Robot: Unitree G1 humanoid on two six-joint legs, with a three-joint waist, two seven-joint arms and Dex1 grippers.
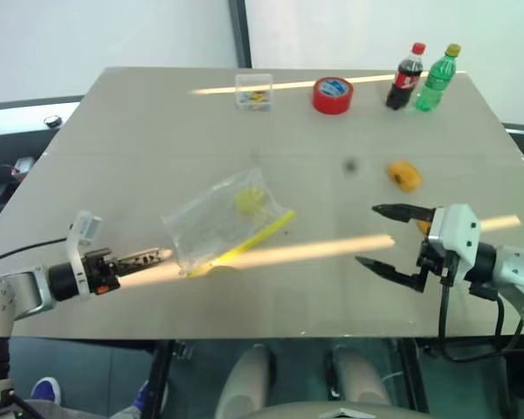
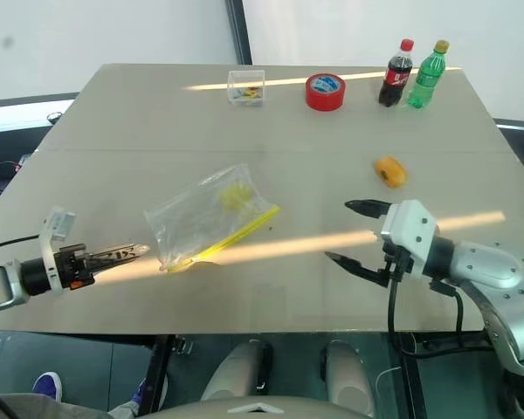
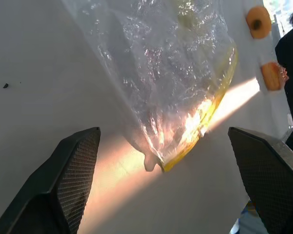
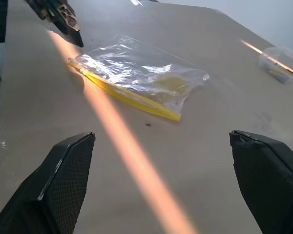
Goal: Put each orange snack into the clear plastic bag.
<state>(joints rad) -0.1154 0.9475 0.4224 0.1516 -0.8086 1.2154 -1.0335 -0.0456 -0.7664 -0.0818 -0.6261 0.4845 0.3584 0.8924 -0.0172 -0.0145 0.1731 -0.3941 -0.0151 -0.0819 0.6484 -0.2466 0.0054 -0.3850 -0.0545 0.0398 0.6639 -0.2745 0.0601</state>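
Observation:
The clear plastic bag [image 1: 227,218] lies flat at the table's middle, its yellow-green seal strip toward the front edge. One orange snack [image 1: 404,175] sits on the table right of the bag. A second orange snack [image 3: 271,75] lies closer to my right gripper, which partly hides it in the left eye view. My left gripper [image 1: 148,257] hovers low just left of the bag's front corner, open and pointing at it. My right gripper [image 1: 380,236] is open over the table right of the bag, pointing left, with nothing between its fingers.
At the far edge stand a small clear box [image 1: 254,91], a red tape roll [image 1: 333,94], a cola bottle [image 1: 405,77] and a green bottle [image 1: 437,78]. The table's front edge [image 1: 271,333] runs just below both grippers.

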